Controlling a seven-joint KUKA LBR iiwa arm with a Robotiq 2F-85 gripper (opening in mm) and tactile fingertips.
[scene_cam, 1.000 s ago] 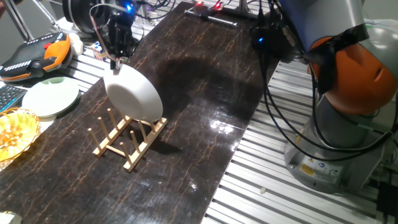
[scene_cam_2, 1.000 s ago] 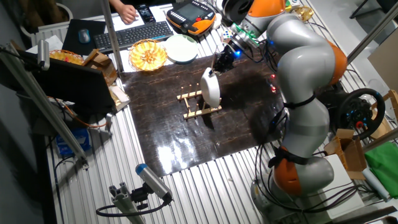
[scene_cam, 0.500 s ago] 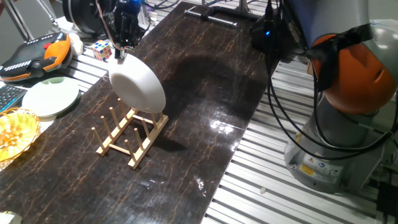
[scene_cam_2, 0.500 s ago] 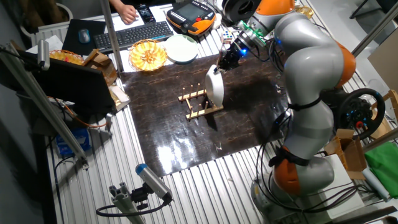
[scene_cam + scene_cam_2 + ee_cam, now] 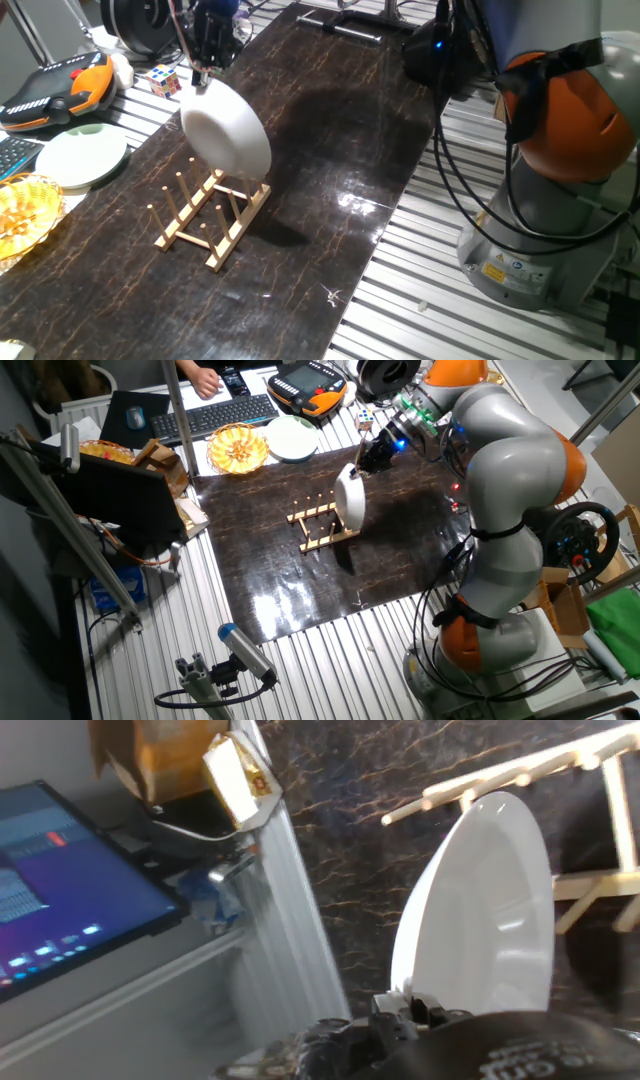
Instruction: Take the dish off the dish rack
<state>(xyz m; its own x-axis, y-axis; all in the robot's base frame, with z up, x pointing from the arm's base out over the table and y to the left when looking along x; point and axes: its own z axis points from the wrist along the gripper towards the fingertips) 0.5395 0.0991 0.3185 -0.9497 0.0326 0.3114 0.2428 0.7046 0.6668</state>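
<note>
The white round dish [image 5: 227, 133] hangs tilted from my gripper [image 5: 202, 80], which is shut on its upper rim. It is lifted above the right end of the light-wood dish rack [image 5: 208, 221] and no longer rests in the pegs. In the other fixed view the dish [image 5: 349, 500] hangs edge-on over the rack [image 5: 318, 526] under the gripper [image 5: 367, 463]. In the hand view the dish [image 5: 490, 910] fills the middle, with the gripper [image 5: 412, 1010] clamped on its near rim and rack pegs [image 5: 520, 775] behind it.
A pale green plate [image 5: 82, 156] and a yellow wicker basket [image 5: 22, 213] lie left of the dark mat [image 5: 330, 160]. A Rubik's cube [image 5: 165, 80] and an orange-black pendant [image 5: 55, 88] sit at the back left. The robot base [image 5: 560, 170] stands to the right.
The gripper has carried the dish up and toward the right end of the rack. The dish has come clear of the pegs. The rack has shifted slightly.
</note>
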